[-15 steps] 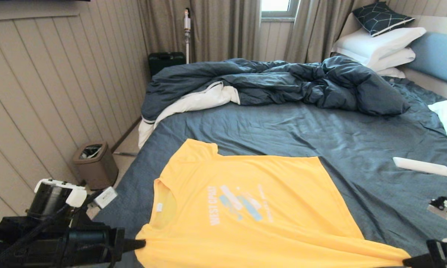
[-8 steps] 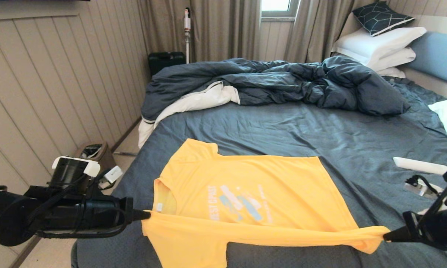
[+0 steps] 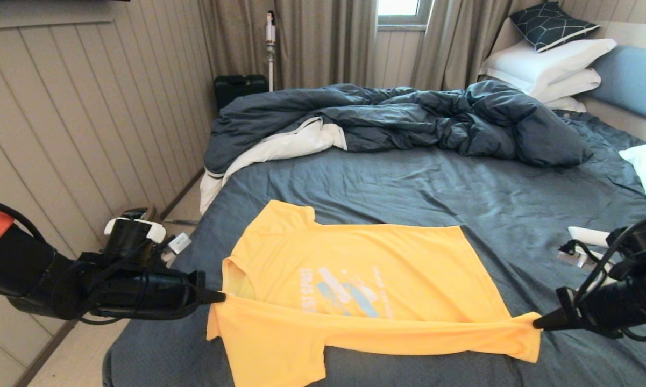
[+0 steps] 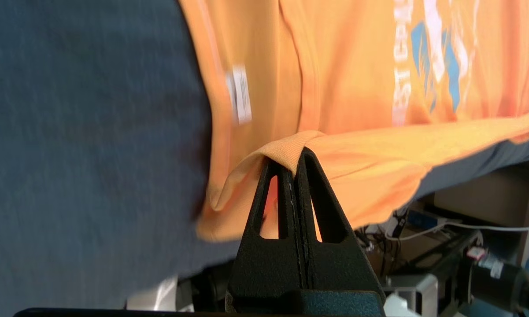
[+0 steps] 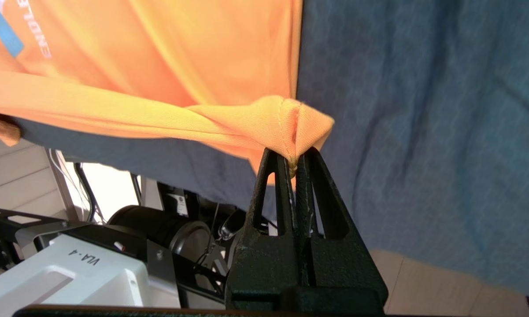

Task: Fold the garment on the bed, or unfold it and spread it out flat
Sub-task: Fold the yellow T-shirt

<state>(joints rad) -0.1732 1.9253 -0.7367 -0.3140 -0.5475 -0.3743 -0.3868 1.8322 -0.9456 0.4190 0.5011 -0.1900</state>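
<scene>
Yellow fabric of the garment (image 3: 366, 279) is spread low and centre in the frame on the bed (image 3: 409, 183), its near edge lifted and stretched taut. That edge is pinched at the shoulder by the closed left gripper (image 3: 221, 296) and at the hem corner by the closed right gripper (image 3: 537, 324). Thin, limp, light cloth is suggested; seams are probably the surest holds, being less slippery.

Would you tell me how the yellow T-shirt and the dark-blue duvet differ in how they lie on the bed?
The yellow T-shirt lies mostly flat near the foot edge; the duvet is bunched in a heap farther up. The T-shirt's near edge is pinched by the left gripper and right gripper; nothing touches the duvet. Both rest on the bed.
</scene>
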